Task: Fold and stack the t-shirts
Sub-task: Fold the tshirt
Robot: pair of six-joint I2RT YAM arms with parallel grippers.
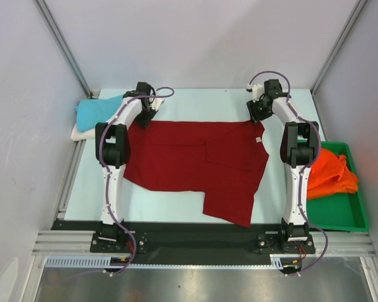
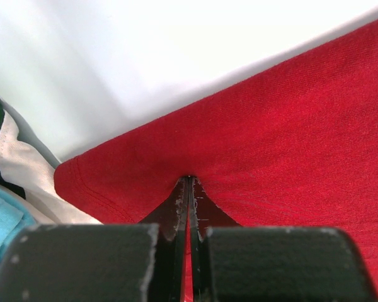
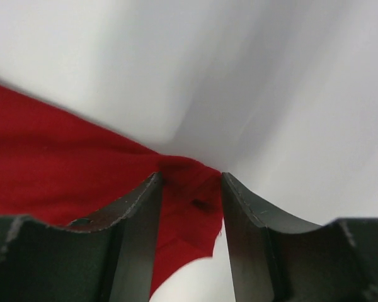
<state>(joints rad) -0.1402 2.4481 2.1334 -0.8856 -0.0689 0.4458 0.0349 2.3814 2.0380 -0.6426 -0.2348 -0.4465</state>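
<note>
A dark red t-shirt (image 1: pixel 195 163) lies spread out across the middle of the table. My left gripper (image 1: pixel 145 117) is at its far left corner, shut on the red cloth (image 2: pixel 252 145), with the fingertips pinched together (image 2: pixel 189 180). My right gripper (image 1: pixel 259 117) is at the shirt's far right corner. Its jaws stand open (image 3: pixel 190 179) with the red corner (image 3: pixel 189 201) between them. A turquoise shirt (image 1: pixel 97 112) lies on a cream white one (image 1: pixel 79 133) at the table's far left; both show at the left edge of the left wrist view (image 2: pixel 3 217). An orange shirt (image 1: pixel 327 173) is bunched in the tray.
A green plastic tray (image 1: pixel 346 217) stands at the right edge of the table and holds the orange shirt. White walls and metal frame posts close in the back and the sides. The black rail with the arm bases runs along the near edge.
</note>
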